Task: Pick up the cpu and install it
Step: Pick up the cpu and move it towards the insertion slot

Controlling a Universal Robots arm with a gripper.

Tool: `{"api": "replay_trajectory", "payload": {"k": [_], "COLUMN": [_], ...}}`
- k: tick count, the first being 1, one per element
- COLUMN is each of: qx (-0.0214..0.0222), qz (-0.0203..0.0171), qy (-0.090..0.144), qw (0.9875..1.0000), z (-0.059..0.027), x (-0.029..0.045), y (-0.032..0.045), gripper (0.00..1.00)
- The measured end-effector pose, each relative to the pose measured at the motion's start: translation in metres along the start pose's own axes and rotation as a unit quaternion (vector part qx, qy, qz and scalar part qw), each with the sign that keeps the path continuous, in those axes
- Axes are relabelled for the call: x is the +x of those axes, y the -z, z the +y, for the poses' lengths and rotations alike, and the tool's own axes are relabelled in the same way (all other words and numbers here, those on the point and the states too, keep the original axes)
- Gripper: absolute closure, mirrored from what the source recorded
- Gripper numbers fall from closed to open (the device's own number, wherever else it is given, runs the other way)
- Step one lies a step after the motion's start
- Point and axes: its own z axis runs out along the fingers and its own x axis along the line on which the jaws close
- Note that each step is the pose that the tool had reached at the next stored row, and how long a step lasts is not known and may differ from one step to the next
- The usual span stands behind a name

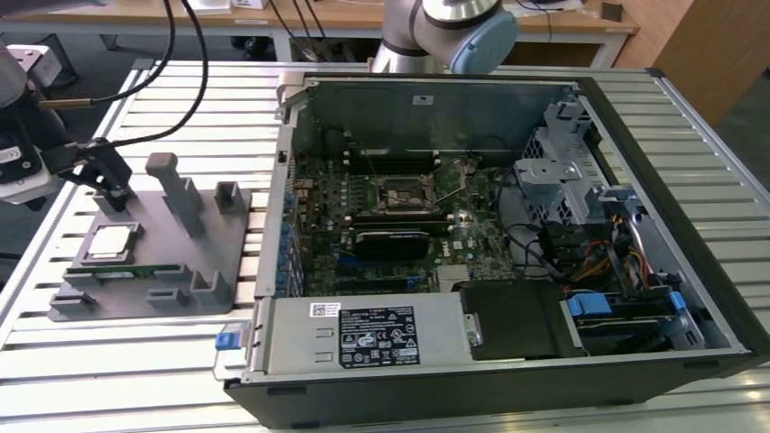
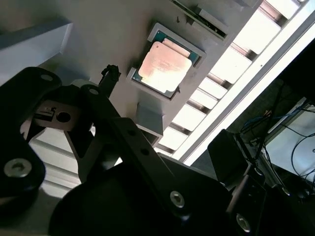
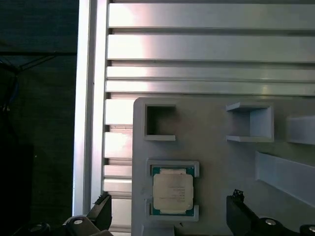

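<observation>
Arm: the Universal Robots arm [image 1: 448, 32] rises at the far side of the worktop, behind the open computer case.
Gripper: the gripper [image 1: 112, 191] hangs over the grey holder at the exterior view's left, just beyond the far edge of the cpu.
Fingers: spread wide and holding nothing; in the first wrist view the dark fingers [image 3: 239, 200] stand well apart, with the cpu between them.
Cpu: the cpu [image 1: 112, 242] lies flat in its square pocket on the holder, silver top up, and nothing grips it; both wrist views show it seated there [image 3: 172, 191] [image 2: 164, 68].
Holder: the grey holder [image 1: 180, 298] rests on the slatted worktop [image 1: 144, 361], just left of the case in the exterior view, with upright posts on its far part.
Memory stick: a green memory stick [image 1: 135, 268] lies on the holder just on the near side of the cpu.
Case: the computer case [image 1: 722, 298] lies on its side, open, with the motherboard showing.
Socket: the square socket [image 1: 403, 191] sits near the middle of the board, well apart from the gripper.
</observation>
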Motion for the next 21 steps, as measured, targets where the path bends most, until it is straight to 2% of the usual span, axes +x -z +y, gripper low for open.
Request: {"api": "replay_trajectory", "payload": {"k": [21], "qx": [0.0000], "qz": [-0.0004], "qy": [0.000], "qw": [1.0000], "z": [-0.0027], "x": [-0.0011], "y": [-0.0352], "gripper": [0.01]}}
